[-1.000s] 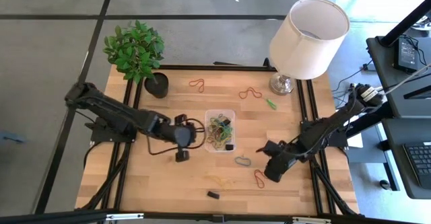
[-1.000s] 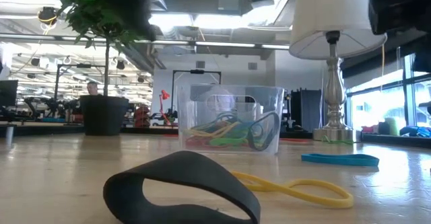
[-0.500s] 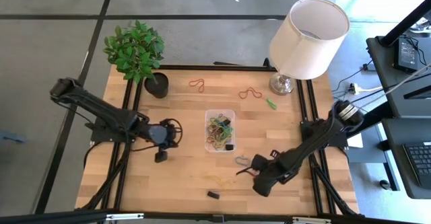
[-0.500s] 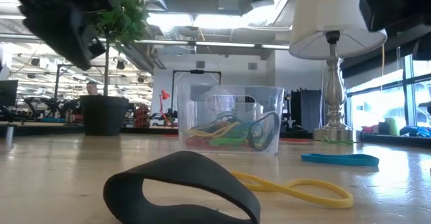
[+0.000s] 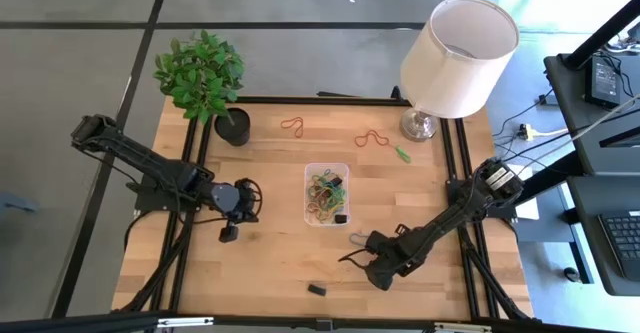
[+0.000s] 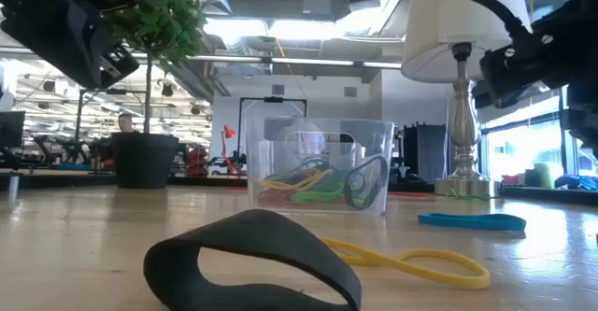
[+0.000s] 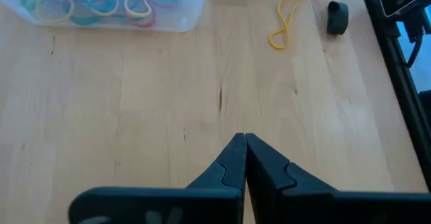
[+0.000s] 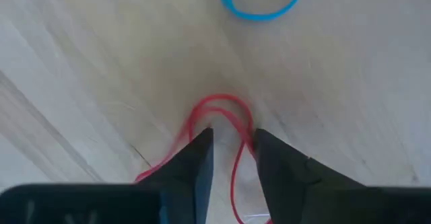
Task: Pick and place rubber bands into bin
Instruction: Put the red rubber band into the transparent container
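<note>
Your right gripper [image 8: 232,150] straddles a red band [image 8: 222,126] with parted jaws, grasping nothing yet, while the bin [image 5: 326,195] mid-table holds many bands and several remain scattered; left gripper [image 7: 245,158] clenched, idle.

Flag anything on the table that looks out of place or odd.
Nothing is damaged or spilled. Loose bands lie outside the bin: a red one near the lamp, another near the plant pot, a black one at the front edge, and a red one under the right gripper.
</note>
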